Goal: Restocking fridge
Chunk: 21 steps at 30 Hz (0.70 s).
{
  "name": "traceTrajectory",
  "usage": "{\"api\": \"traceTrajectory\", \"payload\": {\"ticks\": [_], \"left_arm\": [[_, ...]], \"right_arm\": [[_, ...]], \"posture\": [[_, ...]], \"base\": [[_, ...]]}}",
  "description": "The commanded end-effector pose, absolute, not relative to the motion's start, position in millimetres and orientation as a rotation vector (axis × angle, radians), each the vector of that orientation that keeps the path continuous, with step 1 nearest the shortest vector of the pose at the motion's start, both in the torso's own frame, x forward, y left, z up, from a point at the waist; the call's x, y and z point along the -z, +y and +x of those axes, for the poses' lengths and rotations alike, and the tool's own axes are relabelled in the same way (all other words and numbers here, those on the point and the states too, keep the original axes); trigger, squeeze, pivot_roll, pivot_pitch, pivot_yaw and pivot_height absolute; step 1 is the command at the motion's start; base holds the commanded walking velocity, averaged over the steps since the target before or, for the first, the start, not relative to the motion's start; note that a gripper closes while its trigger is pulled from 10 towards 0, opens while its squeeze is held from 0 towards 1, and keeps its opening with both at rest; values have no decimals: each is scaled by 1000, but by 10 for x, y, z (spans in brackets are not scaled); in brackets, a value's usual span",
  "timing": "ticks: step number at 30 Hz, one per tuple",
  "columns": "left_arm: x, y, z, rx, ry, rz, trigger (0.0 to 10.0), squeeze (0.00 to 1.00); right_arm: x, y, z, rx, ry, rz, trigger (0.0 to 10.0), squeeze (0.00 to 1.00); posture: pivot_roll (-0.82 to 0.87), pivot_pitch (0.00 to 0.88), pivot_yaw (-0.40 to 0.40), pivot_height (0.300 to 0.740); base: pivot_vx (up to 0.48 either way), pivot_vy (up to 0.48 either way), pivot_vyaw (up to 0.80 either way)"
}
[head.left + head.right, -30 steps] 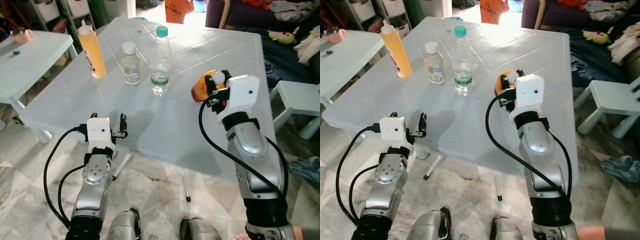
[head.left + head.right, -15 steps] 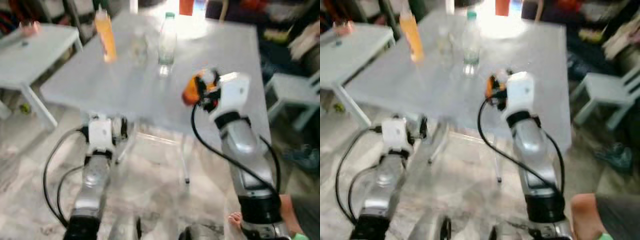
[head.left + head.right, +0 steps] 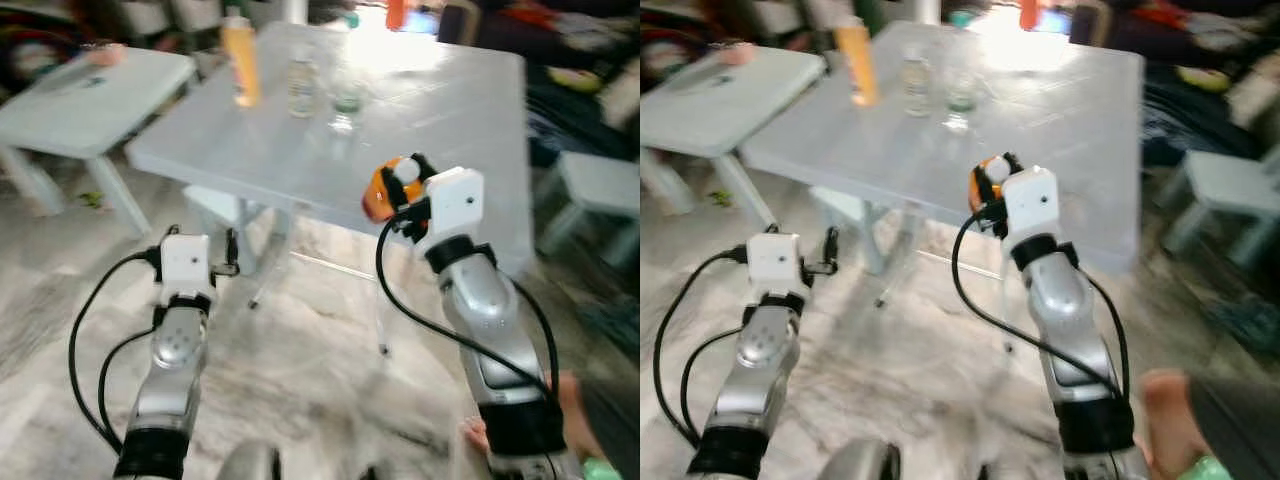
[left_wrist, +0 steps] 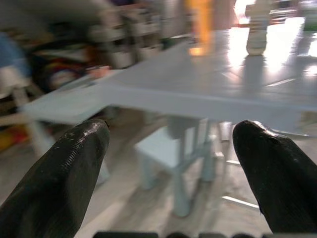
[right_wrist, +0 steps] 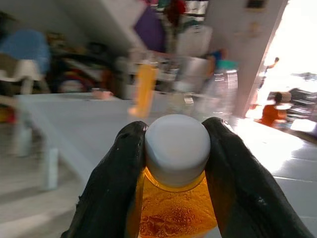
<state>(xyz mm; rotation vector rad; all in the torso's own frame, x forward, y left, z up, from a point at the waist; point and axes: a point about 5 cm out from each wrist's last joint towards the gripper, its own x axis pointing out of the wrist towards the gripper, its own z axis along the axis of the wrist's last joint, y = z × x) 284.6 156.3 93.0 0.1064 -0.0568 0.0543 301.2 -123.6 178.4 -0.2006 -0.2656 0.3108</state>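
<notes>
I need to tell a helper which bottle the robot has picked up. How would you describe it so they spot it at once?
Start at the big pale table, then find the right gripper raised at its near edge. Its black fingers clamp a small orange bottle with a round white cap. The tall orange squeeze bottle and two clear bottles stand free on the tabletop.

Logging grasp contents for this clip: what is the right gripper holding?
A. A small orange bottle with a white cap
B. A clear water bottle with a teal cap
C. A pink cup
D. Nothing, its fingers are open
A: the right gripper has its black fingers closed around the small orange bottle just under its white cap.
</notes>
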Motion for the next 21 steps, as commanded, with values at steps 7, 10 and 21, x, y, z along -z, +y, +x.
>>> {"api": "traceTrajectory", "payload": {"ticks": [7, 10, 21], "left_arm": [[-882, 1530, 2847, -34, -42, 135, 10000, 0], [-854, 1548, 2843, -60, -33, 142, 10000, 0], [-622, 1816, 2643, -117, 35, 105, 10000, 0]], "right_arm": [[-1964, -1049, 3018, -382, -365, -181, 10000, 0], [-1924, -978, 2965, -428, -360, -154, 10000, 0], [-1428, -1382, 2922, -274, -205, -106, 10000, 0]], "posture": [[17, 56, 58, 740], [21, 53, 57, 740], [32, 42, 28, 740]], "base": [[0, 0, 800], [0, 0, 800], [0, 0, 797]]}}
